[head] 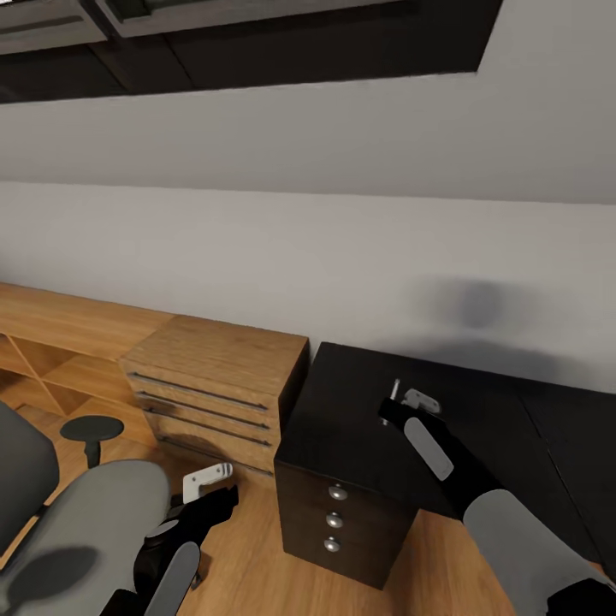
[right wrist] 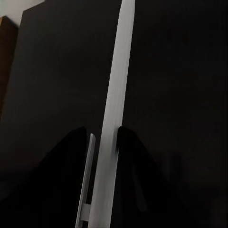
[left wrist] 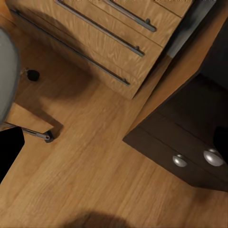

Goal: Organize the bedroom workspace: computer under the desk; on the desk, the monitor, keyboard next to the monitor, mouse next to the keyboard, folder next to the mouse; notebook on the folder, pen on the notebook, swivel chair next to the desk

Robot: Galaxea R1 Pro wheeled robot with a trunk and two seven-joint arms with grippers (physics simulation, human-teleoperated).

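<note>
Two arms show in the head view: the right gripper [head: 402, 402] hangs over the black top of the desk [head: 359, 428], above its drawer unit [head: 334, 522] with three round silver knobs, and the left gripper [head: 210, 488] sits low over the wood floor [head: 257, 565] just right of the chair [head: 77, 522]. From the right wrist, the dark fingers [right wrist: 130, 156] stand narrow, pinching a slim pale stick, the pen [right wrist: 114, 118], which runs on past the fingertips over the dark desk top. I cannot tell how wide the left gripper stands; its pale finger [head: 208, 479] points toward the light wooden cabinet [head: 214, 376] with long bar handles, left of the desk. From the left wrist, the floor, the cabinet's drawers [left wrist: 95, 38], two desk knobs [left wrist: 179, 160] and a chrome chair leg with a caster [left wrist: 47, 137] show. No writing or label can be read anywhere
</note>
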